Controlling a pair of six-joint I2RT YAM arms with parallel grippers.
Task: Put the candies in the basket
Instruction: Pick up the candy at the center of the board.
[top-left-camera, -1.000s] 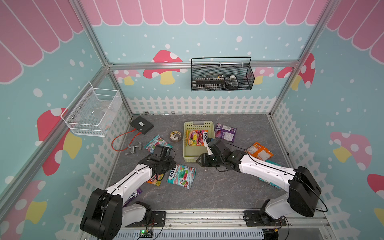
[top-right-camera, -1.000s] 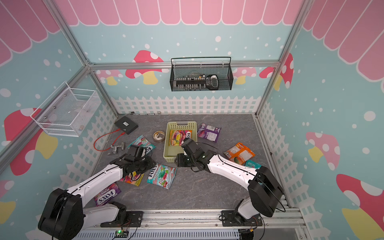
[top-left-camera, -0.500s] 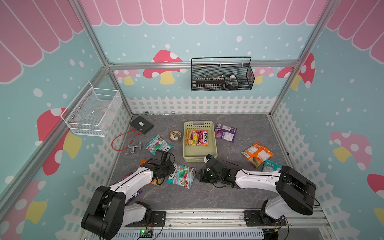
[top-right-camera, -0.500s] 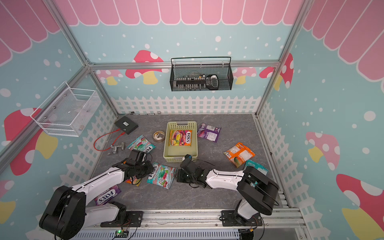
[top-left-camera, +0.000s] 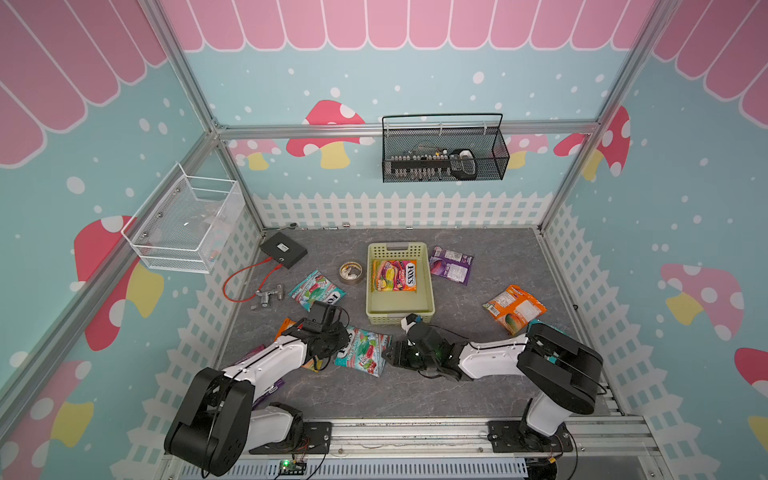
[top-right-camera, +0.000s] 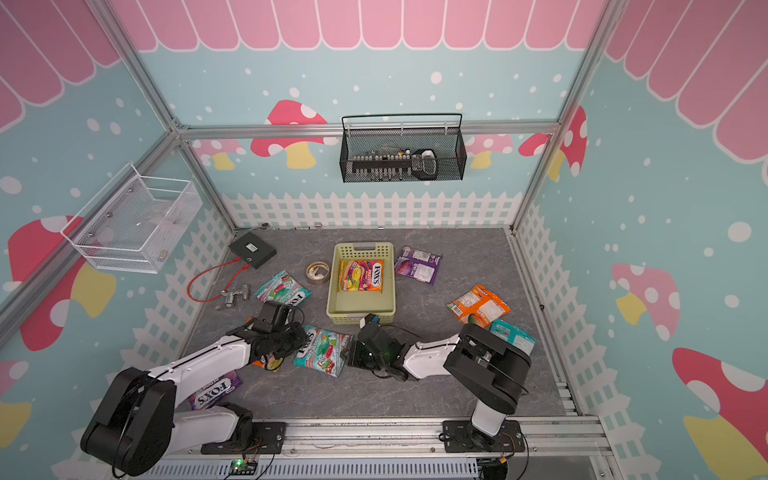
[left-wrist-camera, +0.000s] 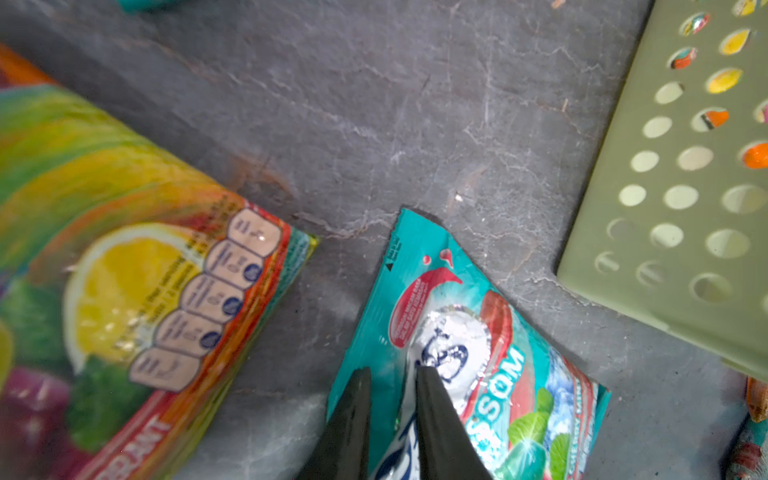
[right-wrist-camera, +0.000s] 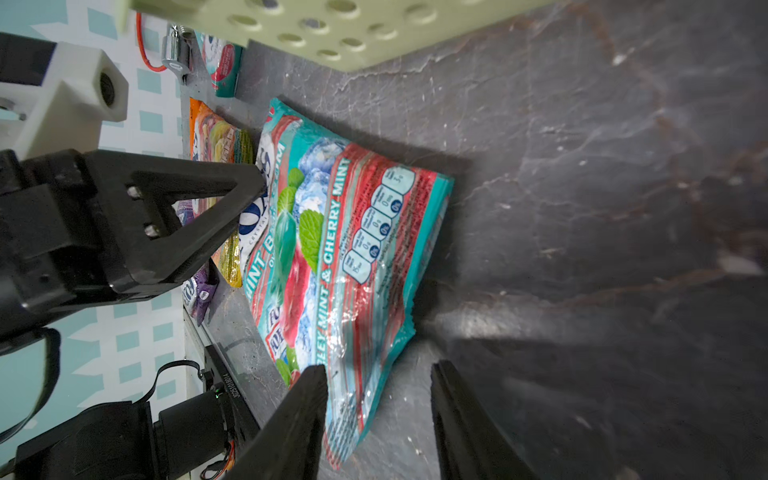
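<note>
- A purple candy bag (top-right-camera: 214, 390) is seen lying flat on the surface (top-left-camera: 415, 395) at the far left, partly hidden under the left arm.
- A fruit-printed candy bag (left-wrist-camera: 124, 291) is laid flat just beside the teal mint bag (top-left-camera: 363, 351), with a strip of bare surface left between them.
- The left gripper (left-wrist-camera: 392, 374) is set on the left edge of the teal mint bag. Its fingers are drawn close together and a strip of the bag is pinched between them.
- The basket (top-left-camera: 382, 318) is placed behind, at the middle. One yellow-and-pink candy bag (top-left-camera: 394, 275) is held in its far half.
- The right gripper (right-wrist-camera: 379, 365) is held low at the right edge of the teal mint bag. Its fingers are spread and nothing is gripped, though a corner of the bag reaches between them.
- An orange candy bag (top-left-camera: 514, 307) is laid at the right, well apart from the basket.
</note>
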